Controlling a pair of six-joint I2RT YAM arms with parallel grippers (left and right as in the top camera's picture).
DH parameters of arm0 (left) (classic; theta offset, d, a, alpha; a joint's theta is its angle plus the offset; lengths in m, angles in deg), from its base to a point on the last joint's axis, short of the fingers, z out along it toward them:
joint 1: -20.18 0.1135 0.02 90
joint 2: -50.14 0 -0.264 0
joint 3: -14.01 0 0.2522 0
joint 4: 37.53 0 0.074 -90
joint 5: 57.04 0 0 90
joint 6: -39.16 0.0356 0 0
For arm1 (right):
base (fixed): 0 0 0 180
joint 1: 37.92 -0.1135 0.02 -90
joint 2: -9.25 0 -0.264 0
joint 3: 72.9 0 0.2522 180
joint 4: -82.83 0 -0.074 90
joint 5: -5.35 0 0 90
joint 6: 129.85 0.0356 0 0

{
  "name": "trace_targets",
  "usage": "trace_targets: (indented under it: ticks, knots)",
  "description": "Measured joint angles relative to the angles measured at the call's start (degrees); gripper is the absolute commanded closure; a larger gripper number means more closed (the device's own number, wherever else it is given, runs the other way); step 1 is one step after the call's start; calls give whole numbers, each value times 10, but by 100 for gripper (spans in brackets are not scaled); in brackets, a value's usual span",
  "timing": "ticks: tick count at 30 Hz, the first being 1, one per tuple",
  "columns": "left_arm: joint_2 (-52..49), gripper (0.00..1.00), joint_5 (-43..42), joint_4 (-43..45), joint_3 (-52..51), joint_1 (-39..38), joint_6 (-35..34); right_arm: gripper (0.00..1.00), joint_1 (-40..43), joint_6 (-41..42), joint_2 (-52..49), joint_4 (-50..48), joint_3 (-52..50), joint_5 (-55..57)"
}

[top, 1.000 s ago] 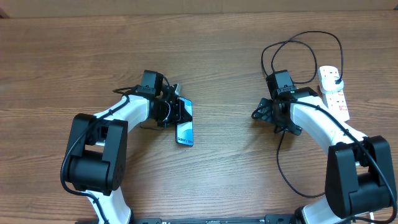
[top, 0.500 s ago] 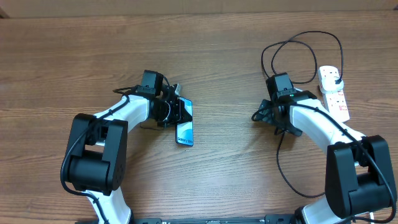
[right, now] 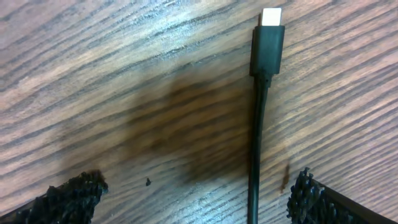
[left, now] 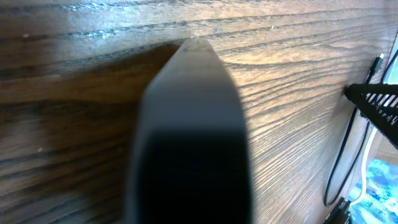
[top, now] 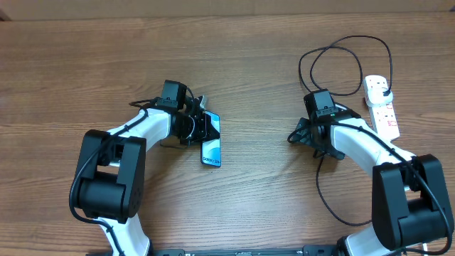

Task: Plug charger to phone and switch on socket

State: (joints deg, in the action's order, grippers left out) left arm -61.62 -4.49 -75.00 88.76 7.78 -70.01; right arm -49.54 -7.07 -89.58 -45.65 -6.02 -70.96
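Our right hand (right: pixel 193 193) is wide open, straddling the charger (right: pixel 266 74)! Its cable runs straight ahead between the fingers (right: pixel 68 196), tip aimed across the table.

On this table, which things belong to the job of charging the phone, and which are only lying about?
For the job:
- phone
- charger, its connector tip lying below the open right gripper
- socket

Only lying about:
- no loose thing that I can see; the rest is the wooden table
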Motion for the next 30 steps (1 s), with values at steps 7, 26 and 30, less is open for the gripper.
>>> trace_targets:
  ticks: [7, 26, 30]
  knots:
    - [0, 96, 0, 0, 0, 0, 0, 2, 0, 1, 3, -33, -13, 0]
    - [0, 96, 0, 0, 0, 0, 0, 15, 8, -6, 2, 40, 17, -8]
    - [0, 96, 0, 0, 0, 0, 0, 15, 11, -19, -1, 61, 62, 3]
